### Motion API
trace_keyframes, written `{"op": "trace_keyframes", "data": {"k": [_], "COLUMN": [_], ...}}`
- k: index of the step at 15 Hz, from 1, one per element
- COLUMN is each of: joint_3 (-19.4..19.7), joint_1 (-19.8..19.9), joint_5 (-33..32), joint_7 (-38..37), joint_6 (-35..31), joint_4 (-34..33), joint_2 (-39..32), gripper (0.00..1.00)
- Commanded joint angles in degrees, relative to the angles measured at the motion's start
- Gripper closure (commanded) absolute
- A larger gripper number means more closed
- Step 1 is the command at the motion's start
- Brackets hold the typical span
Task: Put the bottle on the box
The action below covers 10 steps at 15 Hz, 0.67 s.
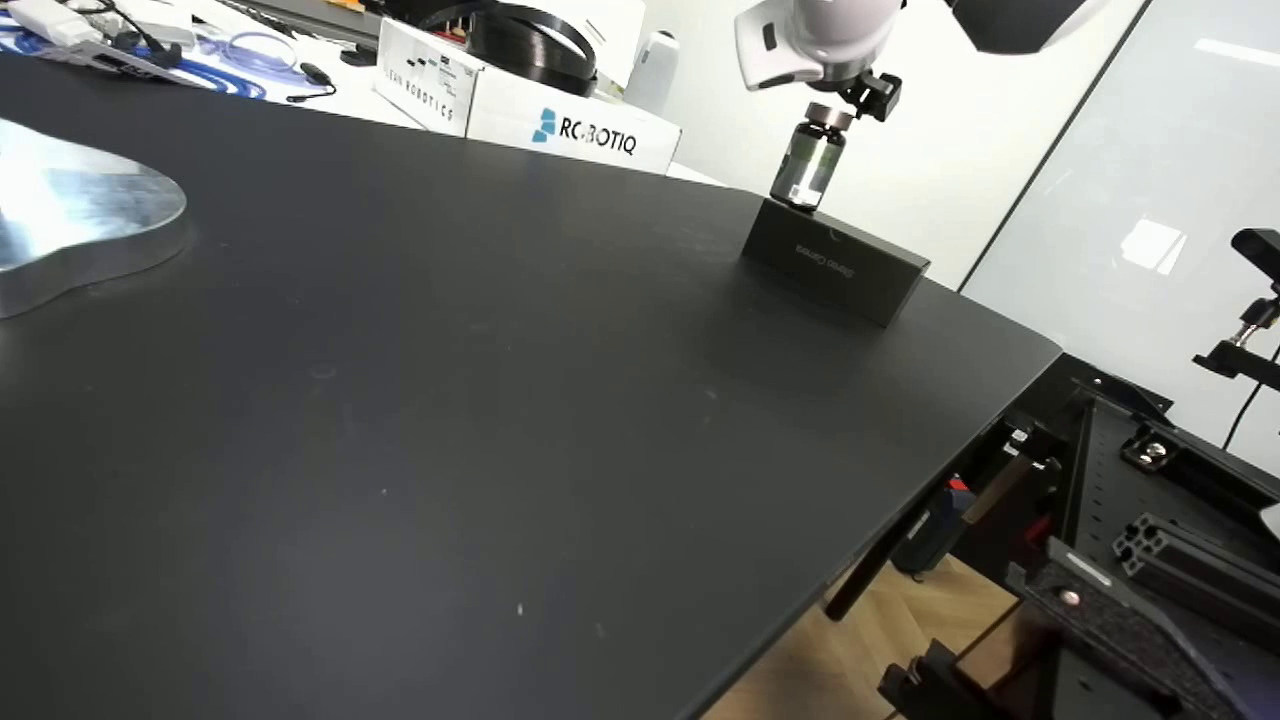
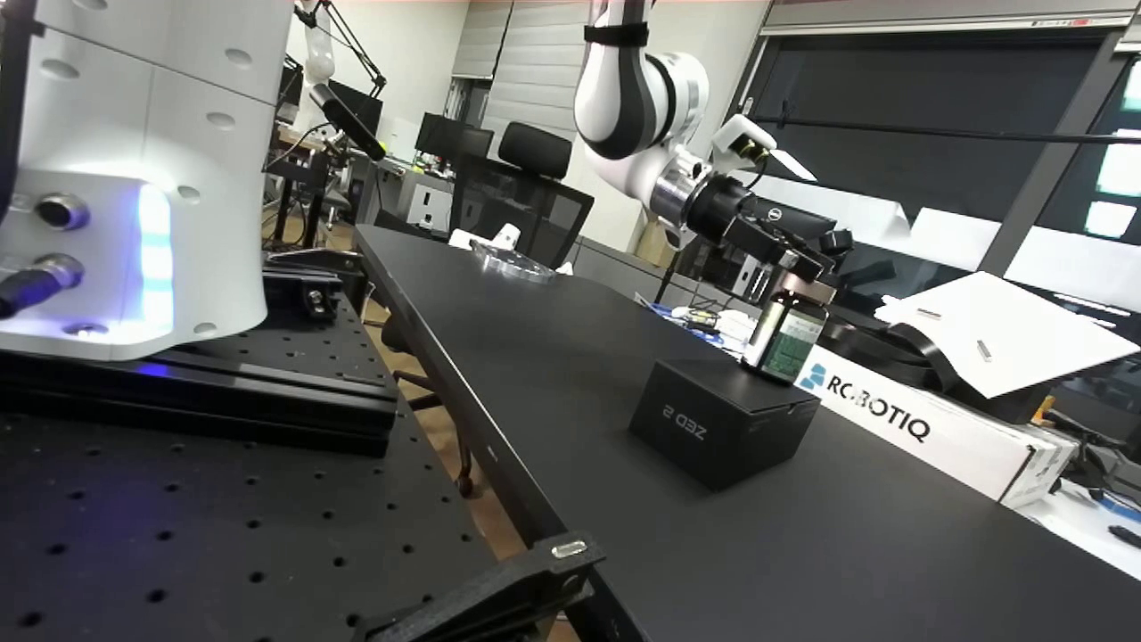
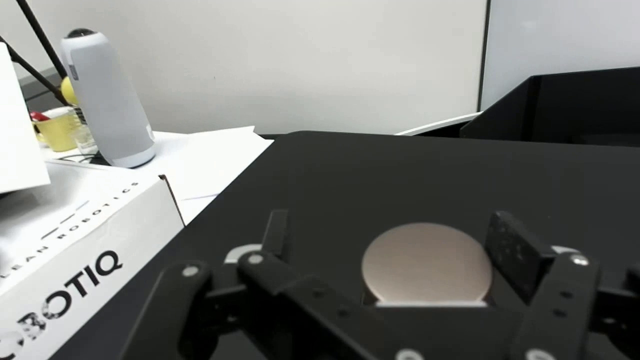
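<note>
tool (image 3: pixel 397 242) parted; fingers (image 3: pixel 517 255) flank copper cap (image 3: pixel 426 262), gap on one side, contact on other unclear | bottle (image 2: pixel 789 337) just below tool; upright on black box (image 2: pixel 713 423) | bench (image 2: pixel 856 544) under black box | white carton (image 3: pixel 95 245) left of tool, wrist view

The counter (image 1: pixel 450 400) is broad and flat, with a dull black top that shows a few small pale specks (image 1: pixel 520 608) and faint smudges. Its long edge runs straight, and in an exterior view a corner looks rounded. A low black box (image 2: pixel 713 415) sits flat on it, its lettering upside down in both exterior views. Well apart from the box lies a shiny silvery slab (image 1: pixel 90 200), smooth on top, with a curving outline.
</note>
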<state>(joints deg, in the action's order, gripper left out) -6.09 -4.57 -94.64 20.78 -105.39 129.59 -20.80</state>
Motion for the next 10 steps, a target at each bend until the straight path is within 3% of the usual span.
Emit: {"op": "trace_keyframes", "data": {"k": [1, 3, 4, 10], "joint_3": [-0.72, -1.05, -0.74, -0.87], "joint_1": [-0.65, -0.69, -0.47, -0.49], "joint_5": [0.07, 0.65, 0.22, 0.21], "joint_7": [-2.57, -1.65, -0.33, -0.04], "joint_6": [1.55, 1.25, 1.11, 0.99], "joint_4": [4.98, 6.79, 3.23, 3.78], "joint_2": [7.02, 9.39, 5.38, 5.37], "gripper": [0.0, 0.0, 0.0, 0.0]}}
